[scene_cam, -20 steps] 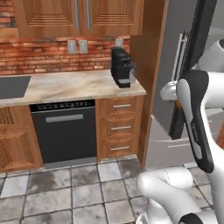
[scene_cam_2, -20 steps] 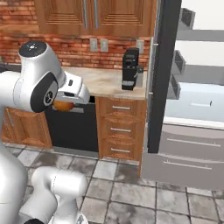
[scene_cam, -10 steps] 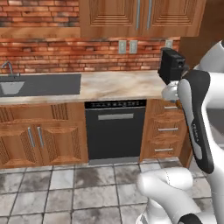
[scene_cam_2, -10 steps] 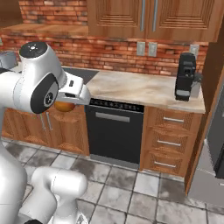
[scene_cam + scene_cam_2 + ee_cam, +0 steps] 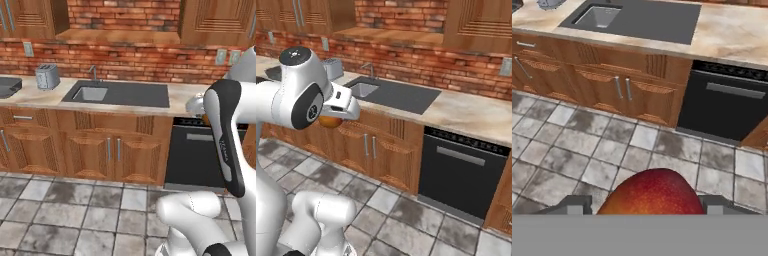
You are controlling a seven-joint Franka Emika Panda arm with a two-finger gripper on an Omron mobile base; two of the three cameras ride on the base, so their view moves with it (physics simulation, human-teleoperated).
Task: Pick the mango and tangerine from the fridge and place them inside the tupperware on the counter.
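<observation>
My gripper [image 5: 647, 205] is shut on the mango [image 5: 652, 195], a red-orange egg-shaped fruit that swells up between the two fingertips in the hand view. From the right base view the mango [image 5: 330, 121] hangs under the white hand, in front of the wooden cabinets and above the floor. The tupperware [image 5: 7, 86] is a dark grey container on the counter [image 5: 50, 95] at the far left edge, left of the toaster. The tangerine and the fridge are out of view.
A silver toaster [image 5: 47, 76] stands on the counter left of the dark sink [image 5: 117, 93] with its tap. A black dishwasher [image 5: 463, 172] sits under the counter to the right. Grey floor tiles lie below the hand.
The whole picture has shifted: the base has moved left along the counter, so the fridge and coffee machine have left the views and the sink, toaster and tupperware have come in. The mango stays gripped.
</observation>
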